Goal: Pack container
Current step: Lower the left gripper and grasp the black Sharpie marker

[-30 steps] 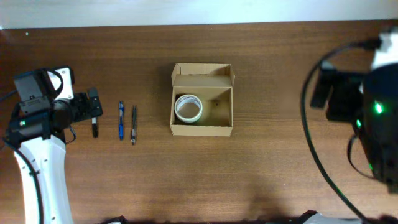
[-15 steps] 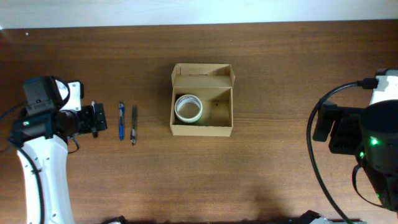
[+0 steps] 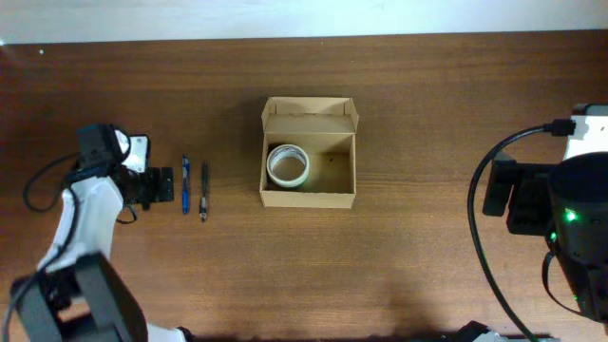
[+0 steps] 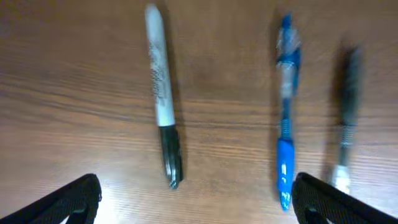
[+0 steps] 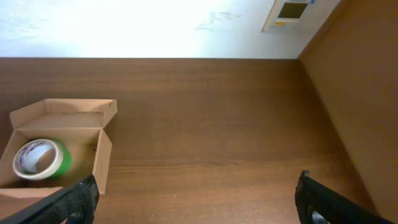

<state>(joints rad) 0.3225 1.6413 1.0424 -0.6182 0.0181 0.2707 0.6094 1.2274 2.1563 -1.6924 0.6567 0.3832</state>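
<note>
My left gripper (image 4: 199, 208) hovers empty, fingers spread wide above the marker (image 4: 163, 118), beside the blue pen (image 4: 285, 118). Closing here would catch neither, still too high above the table. The right gripper (image 5: 199, 208) is spread too, empty. The box (image 3: 309, 199) sits open, well apart from them, tape roll (image 3: 287, 164) inside. Overhead hides the marker beneath the gripper; the wrist view shows it.

The container (image 3: 309, 199), a small plain tan cardboard box, sits upright and open at the middle of the wooden table (image 3: 427, 114), its hinged flap lid folded back on the far side, a tape roll (image 3: 287, 164) lying flat in its left half
</note>
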